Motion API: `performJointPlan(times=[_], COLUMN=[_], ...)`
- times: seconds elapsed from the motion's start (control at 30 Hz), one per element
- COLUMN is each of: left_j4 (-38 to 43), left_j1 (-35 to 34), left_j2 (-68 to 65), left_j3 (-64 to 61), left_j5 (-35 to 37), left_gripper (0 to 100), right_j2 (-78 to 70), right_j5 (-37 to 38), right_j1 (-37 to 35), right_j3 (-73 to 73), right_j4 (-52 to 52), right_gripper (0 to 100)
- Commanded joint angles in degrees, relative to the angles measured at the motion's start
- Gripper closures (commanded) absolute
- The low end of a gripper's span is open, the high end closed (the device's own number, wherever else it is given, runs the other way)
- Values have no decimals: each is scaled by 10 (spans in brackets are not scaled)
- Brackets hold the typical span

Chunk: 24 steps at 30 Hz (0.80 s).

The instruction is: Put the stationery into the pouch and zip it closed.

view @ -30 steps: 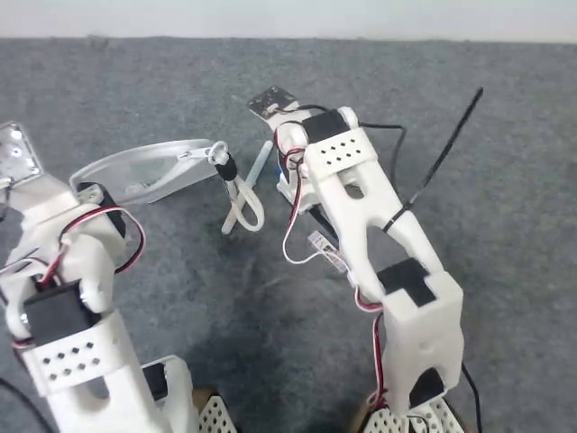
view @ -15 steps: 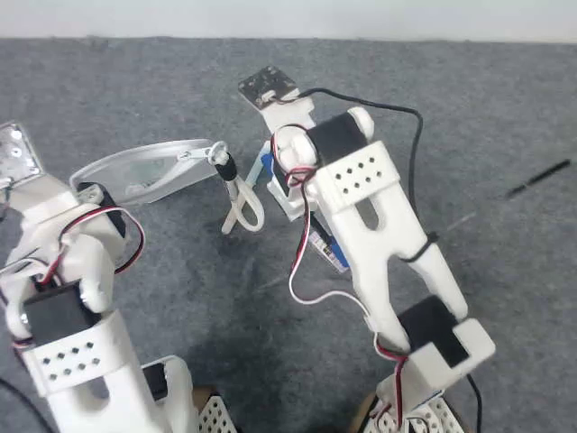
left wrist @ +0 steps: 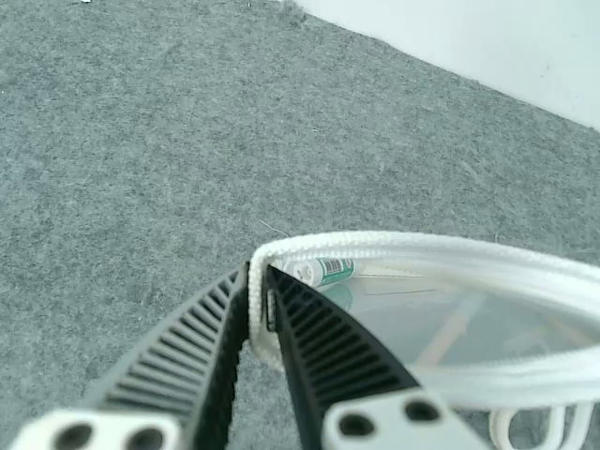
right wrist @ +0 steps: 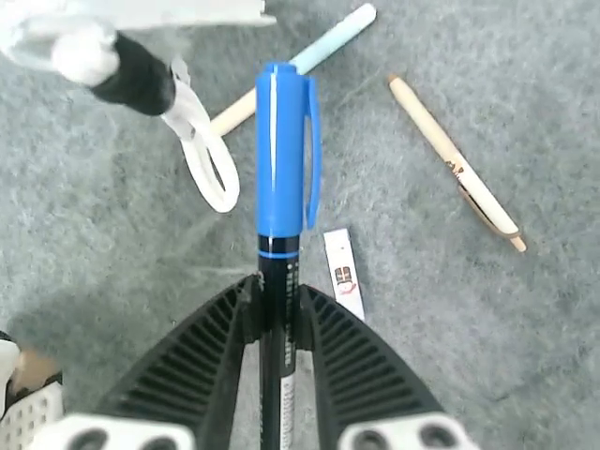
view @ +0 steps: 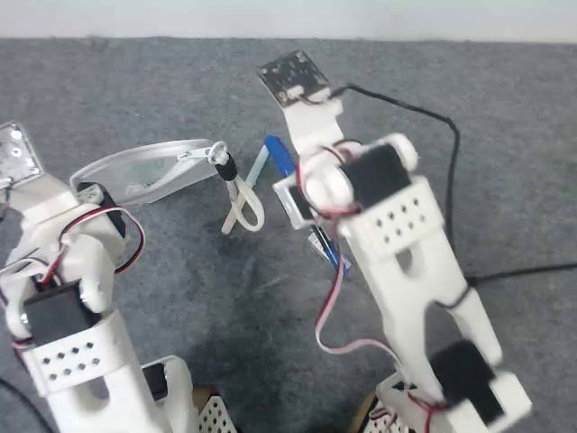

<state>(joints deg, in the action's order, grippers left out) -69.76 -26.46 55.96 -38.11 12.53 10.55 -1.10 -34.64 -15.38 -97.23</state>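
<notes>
Hands grip on both sides: the left hand pinches the zipper rim of the clear pouch, its mouth open over the grey surface. The right hand is clamped on a blue-capped pen near the pouch's white loop. A beige pen lies apart.

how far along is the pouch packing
Done: one white green-labelled item already lies inside the clear white-zipped pouch. In hand: the left pincer grips the pouch's rim, the right pincer holds a blue-capped pen. Left: a beige pen, a pale-blue-tipped pen and a small white strip on the grey carpet, then zipping.
</notes>
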Motion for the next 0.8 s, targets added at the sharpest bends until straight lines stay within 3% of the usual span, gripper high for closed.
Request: performJointPlan(times=[0.0, 0.33, 0.63, 0.77], left_j4=[7, 7, 7, 7], left_j1=[-2, -2, -1, 1], left_j2=[-9, -9, -9, -9], left_j3=[-7, -7, -6, -7], left_j5=[-5, -5, -5, -5], left_gripper=[989, 989, 988, 988], right_j2=[114, 209, 255, 277], right_j5=[-12, -82, -121, -121], right_j1=[-5, -8, -80, -108], right_j3=[88, 213, 224, 224], right_j4=[76, 213, 232, 285], right_gripper=[991, 991, 991, 991])
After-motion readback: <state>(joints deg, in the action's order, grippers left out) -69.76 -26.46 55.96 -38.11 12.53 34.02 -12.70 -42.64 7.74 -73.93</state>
